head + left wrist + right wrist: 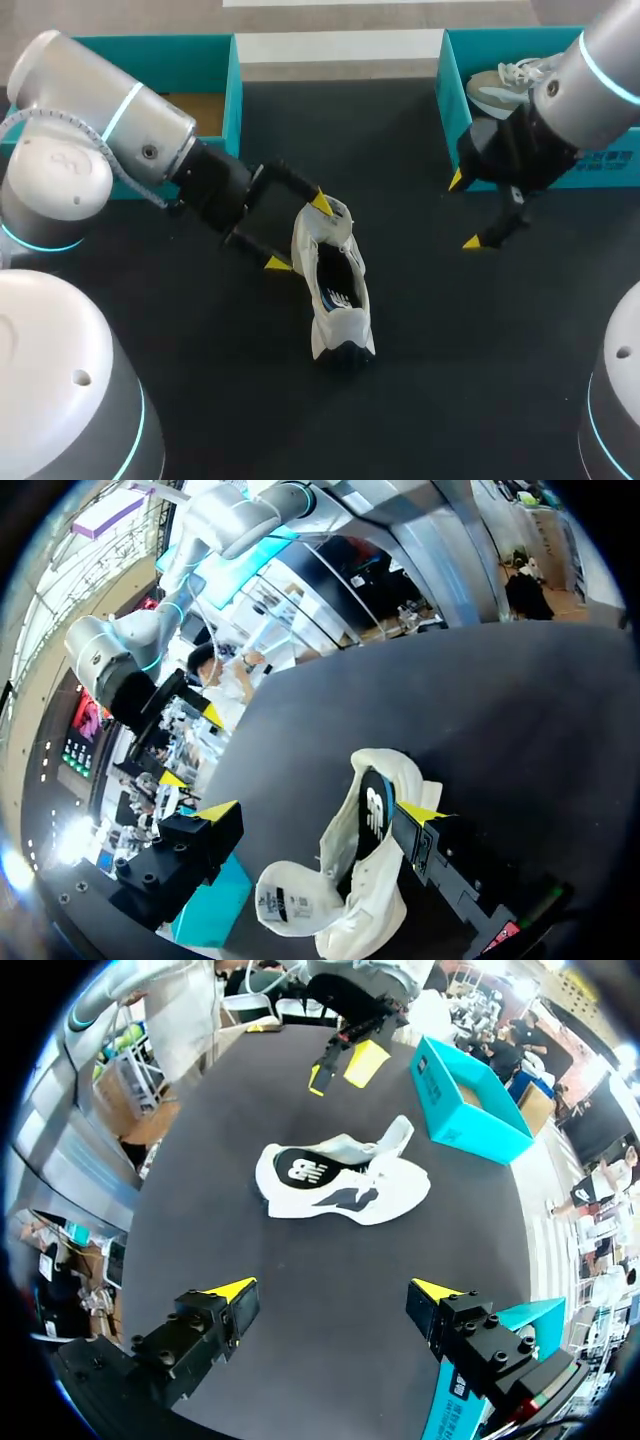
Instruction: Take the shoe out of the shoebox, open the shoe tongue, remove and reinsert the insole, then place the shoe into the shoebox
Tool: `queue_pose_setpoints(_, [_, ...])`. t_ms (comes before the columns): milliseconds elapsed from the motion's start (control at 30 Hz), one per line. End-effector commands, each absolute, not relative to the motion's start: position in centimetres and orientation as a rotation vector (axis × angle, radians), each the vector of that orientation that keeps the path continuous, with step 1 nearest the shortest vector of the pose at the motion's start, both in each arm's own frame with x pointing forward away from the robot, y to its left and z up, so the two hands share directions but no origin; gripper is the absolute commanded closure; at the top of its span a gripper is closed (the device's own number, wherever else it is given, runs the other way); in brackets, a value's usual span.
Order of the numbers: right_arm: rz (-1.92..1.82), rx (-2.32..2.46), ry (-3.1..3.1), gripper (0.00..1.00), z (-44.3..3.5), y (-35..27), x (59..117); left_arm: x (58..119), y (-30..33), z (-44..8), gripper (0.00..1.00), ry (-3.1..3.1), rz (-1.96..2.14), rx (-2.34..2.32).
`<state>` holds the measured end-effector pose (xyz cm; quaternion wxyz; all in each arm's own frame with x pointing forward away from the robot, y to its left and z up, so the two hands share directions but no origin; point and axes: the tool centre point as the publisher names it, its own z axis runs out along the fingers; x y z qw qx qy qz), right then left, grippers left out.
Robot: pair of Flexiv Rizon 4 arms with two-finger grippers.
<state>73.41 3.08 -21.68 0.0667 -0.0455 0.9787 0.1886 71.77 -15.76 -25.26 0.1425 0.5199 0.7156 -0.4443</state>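
White shoe (335,290) on bench (450,380) — long axis far-to-near | far end between open left jaws | right jaws open, well apart

Two shoes: one white low-top shoe with a dark lining (333,295) lies near the middle of the black table (230,400). One pale grey laced shoe (500,88) sits in a box.

Two open-topped boxes stand at the table's far edge: one teal cardboard shoebox (190,50) toward the far-left corner and a second teal cardboard shoebox (452,100) toward the far-right corner.

Two silver arms come in over the table, the left arm (110,120) and the right arm (600,60). They carry two black grippers, the left gripper (298,232) and the right gripper (464,211). Each has two yellow fingertips, four in all.
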Motion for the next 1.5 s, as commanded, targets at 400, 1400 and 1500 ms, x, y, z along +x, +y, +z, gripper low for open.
queue_pose_setpoints(400, [0.551, -0.134, 2.953, 0.00, -20.1, 2.6, 72.9, 76.5, -17.8, -23.4, 0.62, 2.154, -0.733, 2.043])
queue_pose_setpoints(1400, [0.551, -0.134, 2.953, 0.00, -20.1, 2.6, 72.9, 74.1, -20.3, -30.6, 1.00, 2.177, -0.336, 2.225])
queue_pose_setpoints(1500, [0.551, -0.134, 2.953, 0.00, -20.1, 2.6, 72.9, 74.2, -20.1, -31.3, 1.00, 2.179, -0.331, 2.228])
